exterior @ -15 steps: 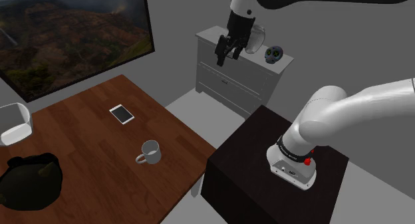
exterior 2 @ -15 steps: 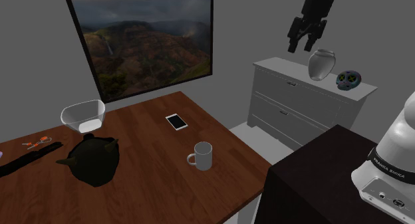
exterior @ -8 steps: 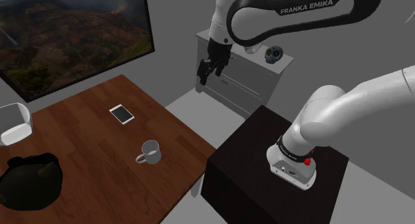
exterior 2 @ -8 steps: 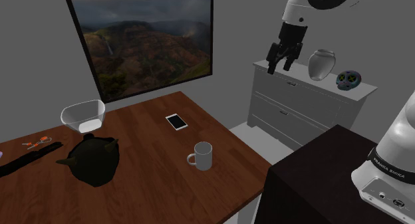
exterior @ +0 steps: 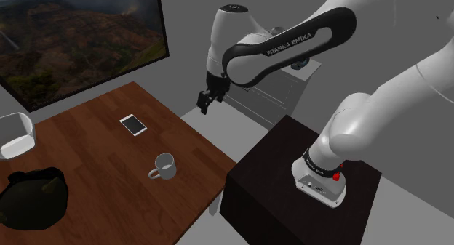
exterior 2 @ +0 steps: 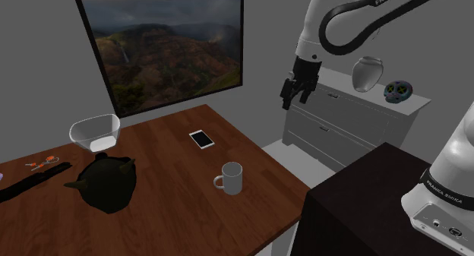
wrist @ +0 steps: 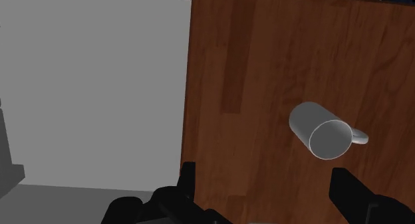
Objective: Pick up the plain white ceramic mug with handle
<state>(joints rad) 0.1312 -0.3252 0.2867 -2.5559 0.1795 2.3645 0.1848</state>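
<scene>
A plain white mug [exterior: 164, 166] [exterior 2: 229, 178] with a handle stands upright on the brown wooden table [exterior: 94, 171] [exterior 2: 167, 194], near its edge toward the stand. In the wrist view the mug [wrist: 321, 131] lies ahead of the fingers and well below them. My black gripper [exterior: 206, 102] [exterior 2: 293, 93] [wrist: 266, 189] hangs open and empty in the air past the table's corner, high above and well away from the mug.
On the table lie a white phone [exterior: 133, 124], a black horned lump [exterior: 30, 198] and a clear bowl [exterior 2: 95, 132]. A grey dresser [exterior 2: 349, 118] with a vase [exterior 2: 367, 72] stands behind the arm. The dark stand [exterior: 305, 193] sits beside the table.
The arm has swung down and toward the table from above the dresser; the gripper is now lower and closer to the table's corner. Its fingers stay open. The mug has not moved.
</scene>
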